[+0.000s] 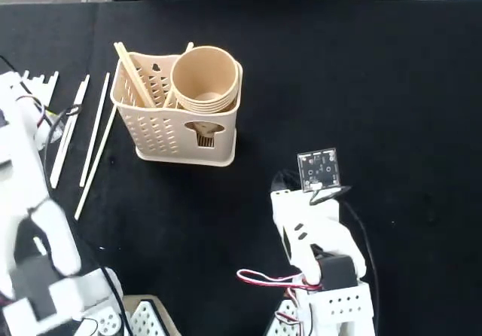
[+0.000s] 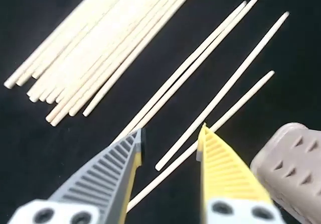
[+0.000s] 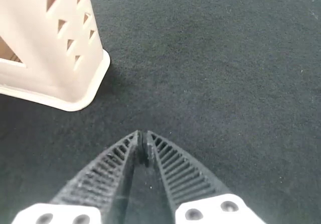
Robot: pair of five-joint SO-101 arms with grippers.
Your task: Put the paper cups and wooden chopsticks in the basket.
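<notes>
Beneath the left gripper (image 2: 171,131), loose wooden chopsticks (image 2: 220,92)

Left gripper (image 2: 171,133) is ribbed grey and yellow, right gripper (image 3: 143,134) ribbed black; white right arm (image 1: 320,249) carries red-and-white cables (image 1: 263,279).

The basket (image 1: 181,136) is cream, its walls patterned with rows of small triangular cut-outs. The stacked paper cups (image 1: 205,76) in it are plain tan. The chopsticks (image 1: 94,136) to its left are pale bare wood on the black table (image 1: 392,87). The left gripper (image 2: 170,143) has one grey ribbed finger (image 2: 108,171) and one yellow; the right gripper (image 3: 143,146) is black and ribbed. The right arm (image 1: 316,238) is white, with red and white wires (image 1: 263,278) at its near end.
</notes>
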